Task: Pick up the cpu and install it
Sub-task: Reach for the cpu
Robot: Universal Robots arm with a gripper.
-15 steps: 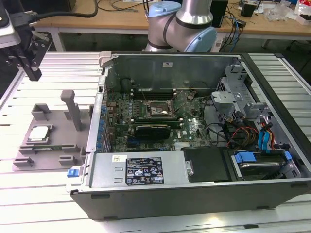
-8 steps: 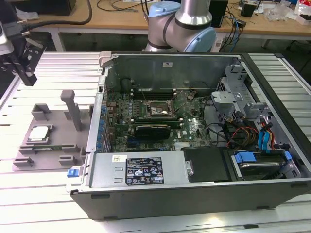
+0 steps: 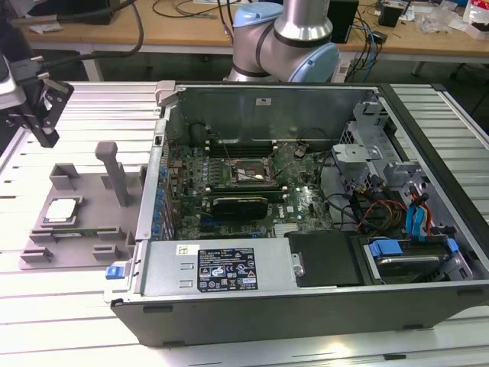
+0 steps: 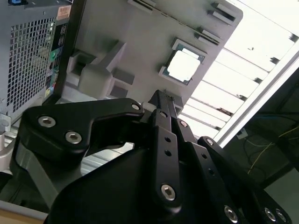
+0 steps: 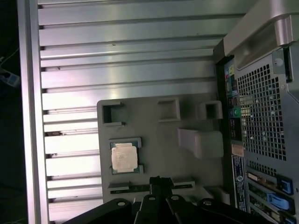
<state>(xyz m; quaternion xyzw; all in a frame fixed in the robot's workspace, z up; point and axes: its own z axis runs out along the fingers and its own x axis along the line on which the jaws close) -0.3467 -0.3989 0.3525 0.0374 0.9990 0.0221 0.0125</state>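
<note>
So the cpu (image 5: 124, 157) sits flat in its little square pocket on the grey tray (image 5: 154, 135), shiny side up, on the slatted table (image 3: 69, 321) just beside the open computer case (image 3: 306, 306). The motherboard socket (image 3: 248, 172) inside the case looks empty, so nothing's installed yet.

The gripper (image 4: 158, 97) hangs above the tray, well clear of the chip. In both wrist views its fingertips look pinched together to a single point with nothing between them, so it's closed and empty.

Handling-wise, the chip is probably very light and totally rigid, but that polished metal lid looks slippery and the underside contacts are the fragile bit. Best guess is to grab it by two opposite thin edges, squarely and gently, and keep it level. The pocket walls hug the chip pretty closely, so there's not much room for the fingers to get down beside it.
</note>
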